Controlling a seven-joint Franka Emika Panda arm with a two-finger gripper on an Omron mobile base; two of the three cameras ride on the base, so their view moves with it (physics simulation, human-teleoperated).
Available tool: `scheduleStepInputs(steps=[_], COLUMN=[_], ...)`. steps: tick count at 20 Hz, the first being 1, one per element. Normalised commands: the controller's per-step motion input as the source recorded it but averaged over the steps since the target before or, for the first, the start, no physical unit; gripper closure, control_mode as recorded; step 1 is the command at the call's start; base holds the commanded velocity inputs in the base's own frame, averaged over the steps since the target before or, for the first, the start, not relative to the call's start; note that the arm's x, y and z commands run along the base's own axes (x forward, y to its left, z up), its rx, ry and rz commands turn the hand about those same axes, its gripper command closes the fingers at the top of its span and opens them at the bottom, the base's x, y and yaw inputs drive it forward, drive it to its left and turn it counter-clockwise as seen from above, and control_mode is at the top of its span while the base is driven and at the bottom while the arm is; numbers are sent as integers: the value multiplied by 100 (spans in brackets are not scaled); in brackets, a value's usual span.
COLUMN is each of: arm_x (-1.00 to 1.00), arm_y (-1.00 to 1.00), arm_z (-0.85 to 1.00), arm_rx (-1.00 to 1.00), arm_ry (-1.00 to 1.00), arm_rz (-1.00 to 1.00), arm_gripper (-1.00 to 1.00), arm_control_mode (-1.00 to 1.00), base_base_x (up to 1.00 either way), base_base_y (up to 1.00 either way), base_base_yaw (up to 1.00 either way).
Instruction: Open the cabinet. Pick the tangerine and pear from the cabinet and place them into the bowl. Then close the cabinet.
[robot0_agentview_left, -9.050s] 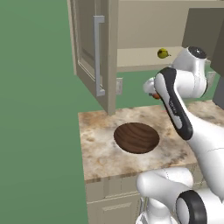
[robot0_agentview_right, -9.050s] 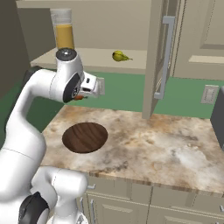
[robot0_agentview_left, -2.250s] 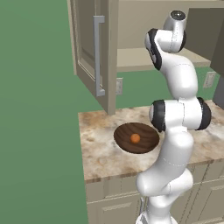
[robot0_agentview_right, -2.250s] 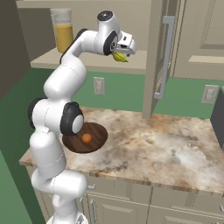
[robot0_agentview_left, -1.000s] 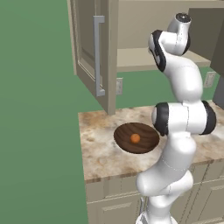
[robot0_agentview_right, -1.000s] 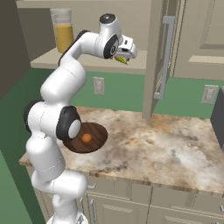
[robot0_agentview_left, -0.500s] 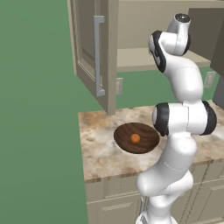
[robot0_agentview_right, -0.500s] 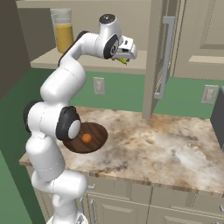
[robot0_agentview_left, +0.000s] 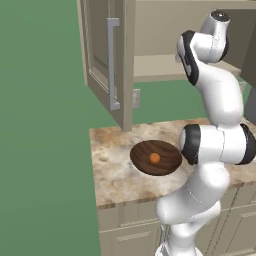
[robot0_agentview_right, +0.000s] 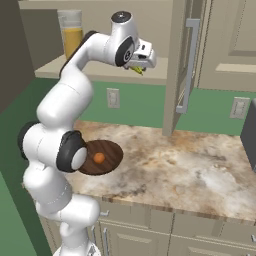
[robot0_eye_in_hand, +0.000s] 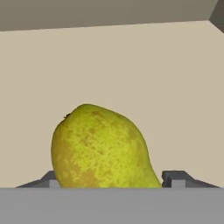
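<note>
The cabinet stands open, its left door (robot0_agentview_left: 100, 50) swung out and its right door (robot0_agentview_right: 182, 65) edge-on. My gripper (robot0_agentview_right: 143, 61) reaches onto the cabinet shelf (robot0_agentview_right: 95, 75). In the hand view the yellow-green pear (robot0_eye_in_hand: 100, 146) is held off the shelf between my fingertips (robot0_eye_in_hand: 175, 177), which press its two sides, so my gripper (robot0_eye_in_hand: 113, 180) is shut on it. A bit of the pear (robot0_agentview_right: 137, 70) peeks out under the hand. The orange tangerine (robot0_agentview_left: 154, 158) (robot0_agentview_right: 99, 157) lies in the dark wooden bowl (robot0_agentview_left: 140, 150) (robot0_agentview_right: 114, 150) on the counter.
A tall glass of orange juice (robot0_agentview_right: 72, 37) stands on the shelf left of the hand. Wall outlets (robot0_agentview_right: 113, 97) (robot0_agentview_right: 239, 107) sit below the cabinet. The marbled counter (robot0_agentview_right: 180, 165) stretches right of the bowl. A dark appliance edge (robot0_agentview_right: 250, 135) is at far right.
My fingers have come together onto the pear's sides. The arm has moved up and back with the pear; the tangerine and bowl are unchanged.
</note>
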Motion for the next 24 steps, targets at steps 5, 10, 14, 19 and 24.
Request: scheduleStepInputs(steps=[5,10,14,19,24], arm_x=[-100,-100,-100,-72,-26], arm_y=[17,65,94,65,35], arm_z=[0,-1,-21,-86,-100], arm_rx=[0,-4,-2,-19,-23], arm_ry=[-4,1,0,1,10], arm_rz=[15,21,23,21,18], arm_gripper=[100,100,100,100,100], arm_control_mode=[-100,-100,-100,-100,-100], base_base_x=[0,0,0,0,0], base_base_y=[0,0,0,0,0], base_base_yaw=[0,0,0,0,0])
